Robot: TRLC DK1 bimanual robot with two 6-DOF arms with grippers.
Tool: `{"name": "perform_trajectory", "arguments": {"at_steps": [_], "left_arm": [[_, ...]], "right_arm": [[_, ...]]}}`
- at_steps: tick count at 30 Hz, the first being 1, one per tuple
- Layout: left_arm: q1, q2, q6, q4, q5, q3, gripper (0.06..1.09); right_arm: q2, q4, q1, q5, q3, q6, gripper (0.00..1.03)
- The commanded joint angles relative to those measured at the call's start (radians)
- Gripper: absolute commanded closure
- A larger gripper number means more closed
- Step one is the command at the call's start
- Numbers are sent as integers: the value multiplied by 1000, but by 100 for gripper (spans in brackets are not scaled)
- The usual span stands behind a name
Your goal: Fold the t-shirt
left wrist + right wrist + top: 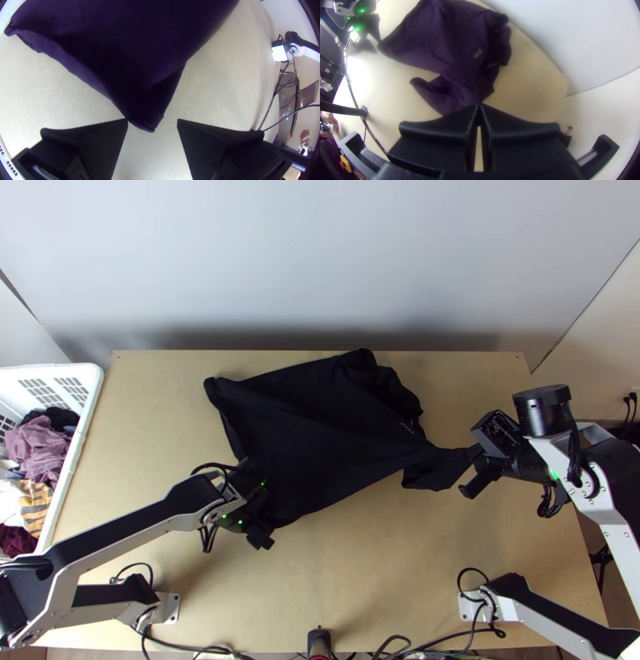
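T-shirt (320, 428) lies unevenly spread on the tabletop (360, 572), partly bunched by the far edge.
Right gripper (475, 456) is clenched on one end; left gripper (262, 508) is released, a fabric corner between its parted fingertips.

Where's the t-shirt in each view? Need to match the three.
Top: black t-shirt mid-table, between both grippers.
Left wrist: ahead of the left gripper, one corner between its open fingers.
Right wrist: stretching from the right gripper's closed fingertips toward the other arm.
Shared landmark: that corner beside the left gripper.
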Motion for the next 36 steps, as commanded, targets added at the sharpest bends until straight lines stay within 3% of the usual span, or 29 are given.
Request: {"name": "perform_trajectory", "arguments": {"at_steps": [1, 4, 8, 9, 18, 28, 36], "left_arm": [[-1, 53, 6, 60, -20, -15, 50], [14, 68, 9, 89, -21, -11, 79], [56, 64, 17, 95, -23, 3, 103], [64, 59, 18, 95, -23, 3, 105], [261, -103, 67, 23, -24, 88, 105], [433, -234, 164, -130, -24, 289, 105], [479, -344, 201, -92, -24, 505, 105]], "right_arm": [[-1, -4, -2, 1, 2, 0, 100], [-2, -4, -2, 1, 2, 0, 100], [-4, -4, -2, 1, 2, 0, 100], [-4, -4, -2, 1, 2, 0, 100], [-6, -13, -9, 15, 57, 0, 100], [51, -62, 11, 134, 310, -25, 100], [53, -81, 14, 204, 461, -49, 100]]}}
